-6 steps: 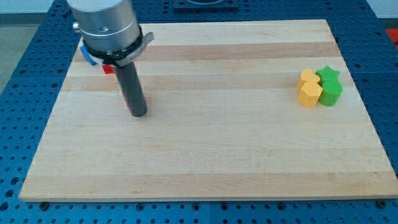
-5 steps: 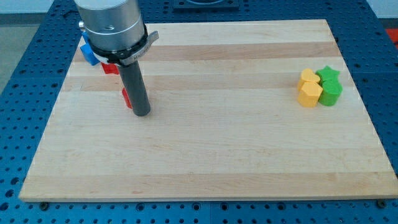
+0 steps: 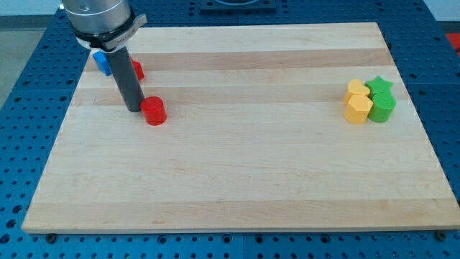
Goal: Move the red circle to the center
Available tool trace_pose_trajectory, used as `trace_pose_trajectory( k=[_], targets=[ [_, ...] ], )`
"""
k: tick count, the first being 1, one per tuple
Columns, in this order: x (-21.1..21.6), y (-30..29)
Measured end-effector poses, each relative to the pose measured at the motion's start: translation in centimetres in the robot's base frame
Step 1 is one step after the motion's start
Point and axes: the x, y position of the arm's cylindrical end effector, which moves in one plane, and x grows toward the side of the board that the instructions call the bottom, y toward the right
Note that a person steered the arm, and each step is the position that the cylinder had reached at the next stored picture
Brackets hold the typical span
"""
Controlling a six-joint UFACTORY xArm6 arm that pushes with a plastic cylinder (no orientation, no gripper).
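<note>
Just beside red circle, my tip, no writing readable

A single camera looks down at a slant from the near long edge of the wooden board, facing across it toward the far edge at the view's top. It stands back enough to take in the whole board with blue perforated table on either side. My tip sits at the view's upper left; the arm's metal housing above it is cropped by the top edge
</note>
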Motion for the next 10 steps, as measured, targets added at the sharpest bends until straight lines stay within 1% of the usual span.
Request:
trace_pose_trajectory(
  k=[2, 3, 4, 5, 7, 9, 10],
  targets=[
    [1.9, 0.0],
    [1.7, 0.0],
    [1.3, 2.9],
    [1.4, 10.2],
    [1.4, 11.0],
    [5.3, 7.9],
    [5.1, 8.7]
  ],
)
